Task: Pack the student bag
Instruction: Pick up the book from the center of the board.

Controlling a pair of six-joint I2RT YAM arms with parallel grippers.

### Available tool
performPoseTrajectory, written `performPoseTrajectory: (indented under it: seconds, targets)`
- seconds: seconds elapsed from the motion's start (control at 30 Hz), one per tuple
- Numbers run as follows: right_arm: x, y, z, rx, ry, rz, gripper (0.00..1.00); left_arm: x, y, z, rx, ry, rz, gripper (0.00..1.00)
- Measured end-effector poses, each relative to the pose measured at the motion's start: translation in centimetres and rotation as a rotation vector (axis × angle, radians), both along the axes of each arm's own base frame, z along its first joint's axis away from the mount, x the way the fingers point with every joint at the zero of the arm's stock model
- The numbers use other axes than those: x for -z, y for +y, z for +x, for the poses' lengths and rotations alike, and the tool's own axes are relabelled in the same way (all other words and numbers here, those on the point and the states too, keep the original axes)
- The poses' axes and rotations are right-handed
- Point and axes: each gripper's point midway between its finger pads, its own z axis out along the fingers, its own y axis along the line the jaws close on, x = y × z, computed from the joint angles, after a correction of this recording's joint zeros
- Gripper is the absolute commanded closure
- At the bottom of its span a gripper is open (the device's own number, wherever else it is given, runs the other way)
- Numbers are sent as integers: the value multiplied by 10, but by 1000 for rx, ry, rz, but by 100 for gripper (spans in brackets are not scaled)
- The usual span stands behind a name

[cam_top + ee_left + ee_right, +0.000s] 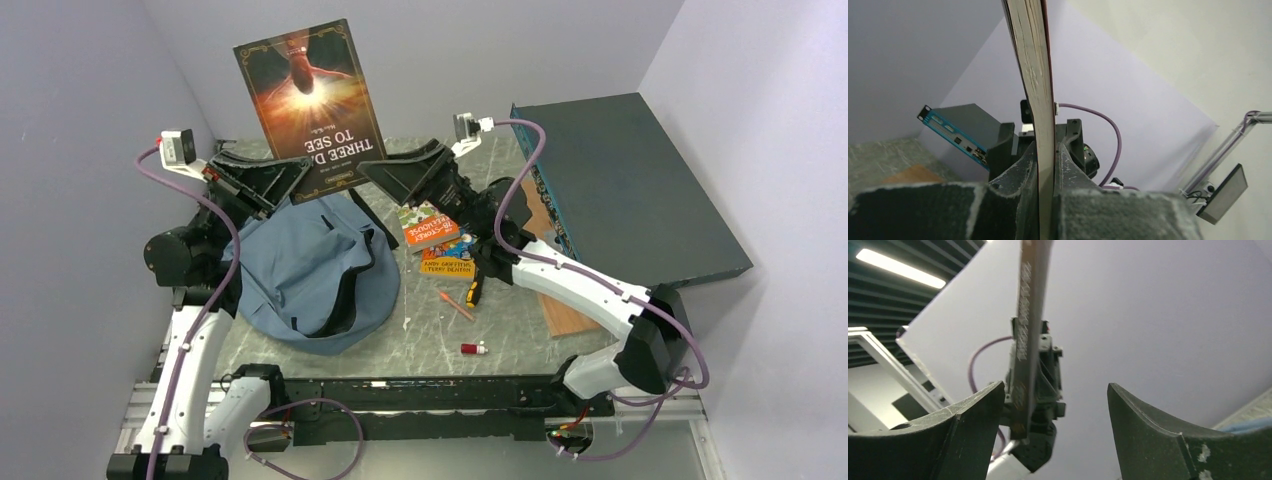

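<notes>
The student bag (pixel 315 265) is a dusty-blue backpack lying slumped on the table's left half, its black-edged opening facing up. My left gripper (pixel 292 185) is shut on the lower edge of a large book (pixel 310 100) titled "Three Days to See". It holds the book upright and upside down above the bag's far side. In the left wrist view the book's page edge (pixel 1040 100) runs up from between my shut fingers (pixel 1045 155). My right gripper (pixel 385 172) is open at the book's lower right corner. The right wrist view shows its jaws (pixel 1055 395) wide apart, with the book's spine (pixel 1025 335) beyond them.
A dark teal flat box (pixel 625 190) fills the back right over a wooden board (pixel 565 305). Two small colourful books (pixel 435 228) lie mid-table. An orange pen (pixel 455 303), a yellow-handled tool (pixel 473 290) and a small red item (pixel 473 348) lie nearer the front.
</notes>
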Motion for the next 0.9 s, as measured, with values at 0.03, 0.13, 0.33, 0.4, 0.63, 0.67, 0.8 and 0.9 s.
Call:
performPoseTrajectory:
  seconds: [0.03,0.13,0.33,0.4,0.63,0.67,0.8,0.9]
  targets:
    - [-5,-1,-1,-12,-5,20,23,2,-1,-1,16,9,1,100]
    - [-17,-1,-3,-48,-13,66,28,8,-6,2,69,31,-3,100]
    - [-21,13,2,-129,23,111,90,29,-8,18,115,97,-21,100]
    - [-17,21,8,-146,40,103,100,33,-7,21,101,106,-26,100]
    - [16,37,28,-135,86,12,100,76,-1,28,-86,197,164,17]
    - [22,39,31,-117,83,-16,100,89,-1,28,-113,221,218,5]
    - [62,35,47,38,81,-218,100,137,14,33,-255,349,416,0]
    - [90,16,62,203,66,-400,100,179,28,36,-329,455,584,0]
